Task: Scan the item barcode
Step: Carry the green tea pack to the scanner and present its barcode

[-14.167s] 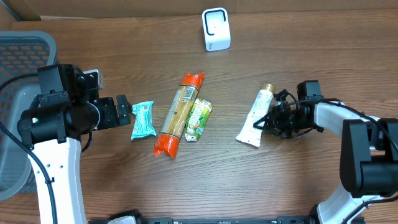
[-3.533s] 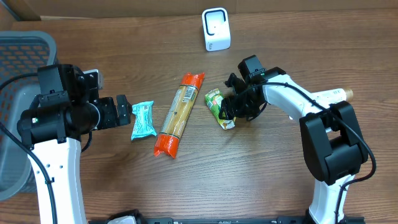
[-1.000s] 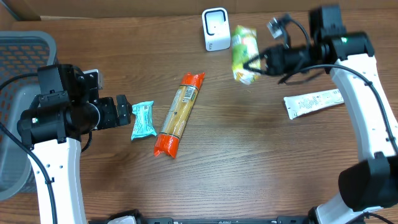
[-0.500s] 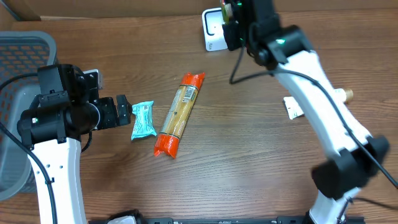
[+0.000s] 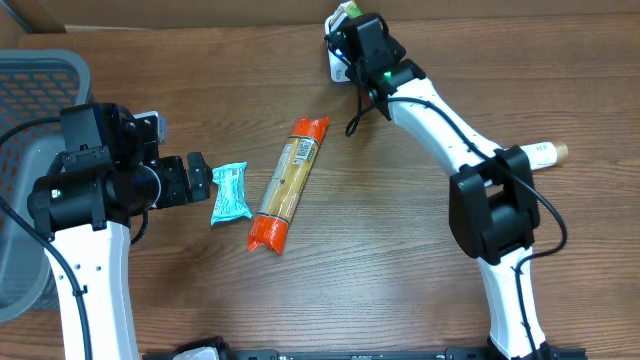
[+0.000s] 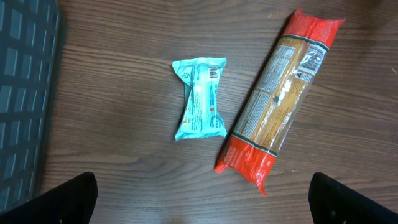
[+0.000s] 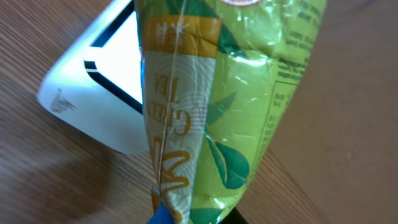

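On the wood-grain counter (image 5: 400, 250), a grey basket (image 5: 30, 90) sits far left. The left tool (image 5: 200, 180) gapes wide, empty, beside a teal snack packet (image 5: 230, 192) and pasta packet (image 5: 287, 183). The right tool (image 5: 355, 35) clamps the green tea packet (image 7: 249, 81) just before the white scanner (image 7: 106, 106); a tube (image 5: 540, 153) lies far right.

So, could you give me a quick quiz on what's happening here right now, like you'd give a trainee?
1. True or false: the left gripper is closed on the teal packet.
2. What does the right gripper hold up to the white scanner? A) an orange pasta packet B) a green tea packet C) a white tube
3. How many packets show in the left wrist view?
Key: 1. False: it is open and not gripping the packet. 2. B. 3. Two: the teal packet and the pasta packet.
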You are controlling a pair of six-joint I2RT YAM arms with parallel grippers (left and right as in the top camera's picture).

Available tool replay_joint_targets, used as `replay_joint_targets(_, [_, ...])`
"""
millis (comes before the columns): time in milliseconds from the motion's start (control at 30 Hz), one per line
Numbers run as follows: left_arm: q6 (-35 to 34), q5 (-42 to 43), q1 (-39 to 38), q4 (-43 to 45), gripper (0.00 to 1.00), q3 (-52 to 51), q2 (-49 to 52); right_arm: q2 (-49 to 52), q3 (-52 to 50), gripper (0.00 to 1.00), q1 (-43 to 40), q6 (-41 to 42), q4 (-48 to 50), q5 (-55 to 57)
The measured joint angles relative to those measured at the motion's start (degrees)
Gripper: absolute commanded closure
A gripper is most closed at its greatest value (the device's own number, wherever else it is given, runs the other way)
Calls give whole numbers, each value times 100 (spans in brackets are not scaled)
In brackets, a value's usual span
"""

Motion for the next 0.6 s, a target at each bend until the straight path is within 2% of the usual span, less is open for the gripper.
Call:
replay_joint_targets(233, [0, 0, 0, 0, 1, 0, 0, 151, 0, 96, 2, -212, 376, 118])
replay_joint_targets(600, [0, 0, 0, 0, 0, 0, 0, 151, 0, 96, 2, -245, 291, 291])
